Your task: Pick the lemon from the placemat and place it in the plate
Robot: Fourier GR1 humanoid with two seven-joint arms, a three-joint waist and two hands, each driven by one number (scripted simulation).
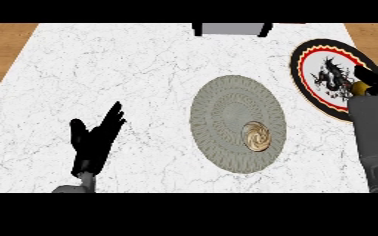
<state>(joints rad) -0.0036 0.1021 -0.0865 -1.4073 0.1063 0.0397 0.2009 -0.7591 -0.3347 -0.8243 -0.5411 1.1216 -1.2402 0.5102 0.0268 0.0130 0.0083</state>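
Observation:
My right hand (365, 74) hovers over the right edge of the plate (316, 60), a white round plate with a black dragon and a red, black and gold rim. Its fingers curl round a small yellow thing, the lemon (359, 88), of which only a sliver shows under the hand. The grey round placemat (225, 105) lies at the counter's middle, left of the plate. My left hand (92, 137) rests open at the lower left with fingers up, holding nothing.
A round brown swirled object (257, 135) lies on the placemat's lower right part. A grey box with black sides (231, 28) stands at the counter's far edge. The white marble counter (111, 70) ends in wood at both far corners.

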